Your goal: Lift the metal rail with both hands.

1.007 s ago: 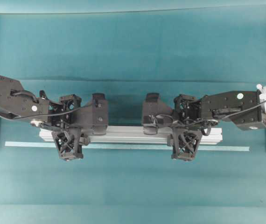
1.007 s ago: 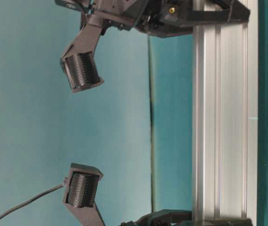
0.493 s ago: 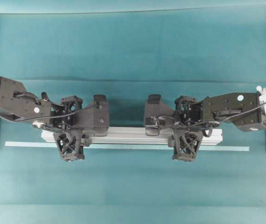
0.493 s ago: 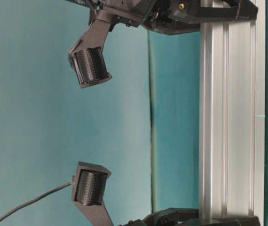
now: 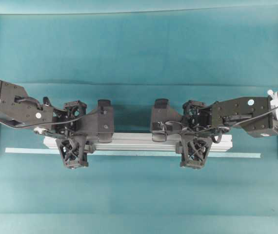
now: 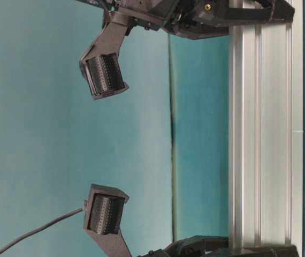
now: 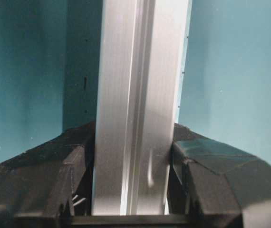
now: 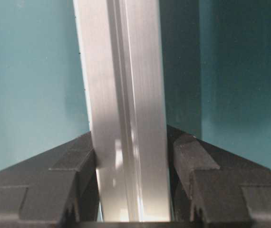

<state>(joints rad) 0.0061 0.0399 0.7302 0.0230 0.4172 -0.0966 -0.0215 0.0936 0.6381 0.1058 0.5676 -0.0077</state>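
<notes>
A silver-grey, lengthwise-grooved metal rail (image 5: 139, 141), black lattice-patterned pincers (image 5: 73, 132) (image 5: 193, 131), a pale-teal tape strip (image 5: 129, 154) and a teal table (image 5: 139, 53) are seen.

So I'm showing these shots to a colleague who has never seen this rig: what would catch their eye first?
Most likely the metal rail, a long silver bar lying crosswise in the middle of the teal table. Next, the two black grippers clamped on it: the left gripper near its left end, the right gripper near its right end. A thin pale tape strip runs just below the rail.
</notes>
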